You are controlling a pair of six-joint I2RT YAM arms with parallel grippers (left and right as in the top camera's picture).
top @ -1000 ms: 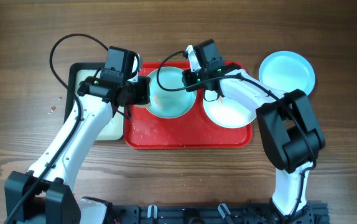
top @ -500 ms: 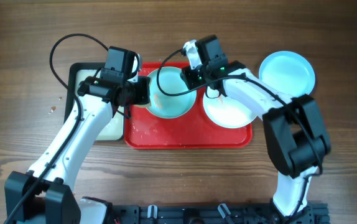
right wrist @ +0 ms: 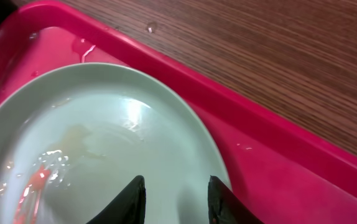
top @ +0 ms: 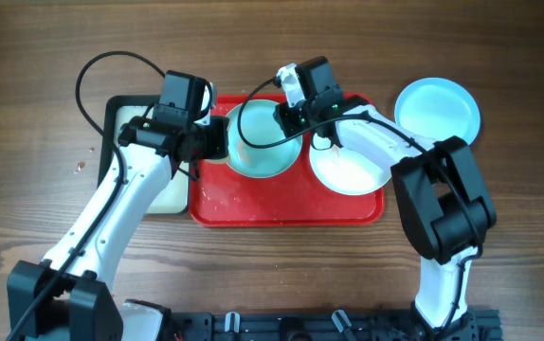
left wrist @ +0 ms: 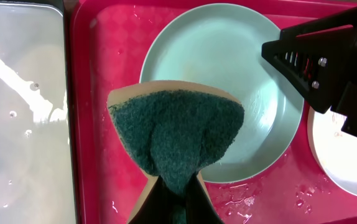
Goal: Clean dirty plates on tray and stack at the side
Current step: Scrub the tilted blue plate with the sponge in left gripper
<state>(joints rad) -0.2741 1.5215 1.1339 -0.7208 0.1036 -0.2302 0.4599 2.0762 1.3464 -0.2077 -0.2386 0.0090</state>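
A pale turquoise plate [top: 264, 142] lies at the back left of the red tray [top: 281, 204], with a white plate [top: 350, 170] to its right. A second turquoise plate [top: 437, 111] sits on the table off the tray's right end. My left gripper [left wrist: 177, 186] is shut on a green scouring sponge [left wrist: 178, 130] that hangs over the turquoise plate's [left wrist: 228, 62] left rim. My right gripper [right wrist: 175, 193] stands open just above that plate's [right wrist: 104, 124] right rim, nothing pinched. Orange smears [right wrist: 35, 180] and water lie in the plate.
A black-rimmed tray with pale inside [top: 172, 194] holds water to the left of the red tray. Water drops dot the red tray floor [left wrist: 104, 62]. Bare wooden table [right wrist: 259, 50] runs beyond the tray's rim. The right arm's black body [left wrist: 328, 62] hangs over the plate's right side.
My right gripper has edged slightly left and back over the turquoise plate, and its jaws have parted a little. The left arm and sponge have stayed put.
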